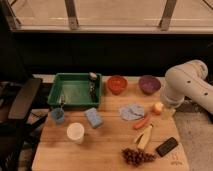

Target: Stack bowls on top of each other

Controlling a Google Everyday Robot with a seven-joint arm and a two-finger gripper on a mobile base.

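A red-orange bowl and a purple bowl stand side by side, apart, at the back of the wooden table. Both are upright and empty. My white arm comes in from the right. My gripper hangs well above the right edge of the table, in front of and to the right of the purple bowl, next to a small yellow-orange fruit. It touches neither bowl.
A green tray with utensils sits back left. A small blue cup, white cup, blue sponge, grey cloth, carrot, banana, grapes and black object lie on the table. A chair stands left.
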